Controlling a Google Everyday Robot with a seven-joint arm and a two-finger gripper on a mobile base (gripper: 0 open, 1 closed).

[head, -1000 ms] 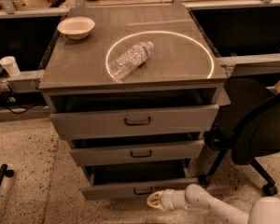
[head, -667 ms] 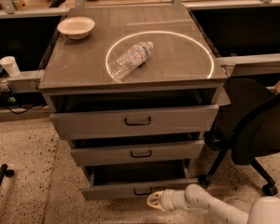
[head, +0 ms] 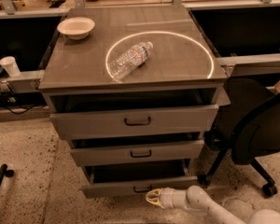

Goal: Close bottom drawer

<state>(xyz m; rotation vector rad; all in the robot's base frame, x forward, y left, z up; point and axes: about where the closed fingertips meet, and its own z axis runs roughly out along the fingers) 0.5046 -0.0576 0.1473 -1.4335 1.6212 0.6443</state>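
claw [head: 154,198]: down near the floor at the end of the pale arm [head: 200,204], just in front of the bottom drawer [head: 107,189], a little right of its dark handle [head: 141,189]
claw opening: closed; nothing seen held in it
claw contact: tip right at the lower edge of the drawer front; touching
far left: paper cup [head: 9,65] on a side ledge, well apart from the work
cabinet top [head: 177,45]: white bowl [head: 76,27] at back left; clear plastic bottle [head: 129,59] lying on its side inside a lit ring [head: 210,64]
top drawer [head: 98,123]: tallest front, part-way out
middle drawer [head: 177,150]: mid-sized front, part-way out
bottom drawer: slimmest front, lowest of the three, pulled out with a dark gap above the panel
far right: dark office chair [head: 256,125] beside the cabinet, one wheel near the drawer's right corner
step in hand: already pushing on the panel, push not yet done
next move: likely continue the straight, level push into the cabinet, placed near the handle
risk: pressing too far right could skew the drawer on its runners; slipping under the low edge also possible
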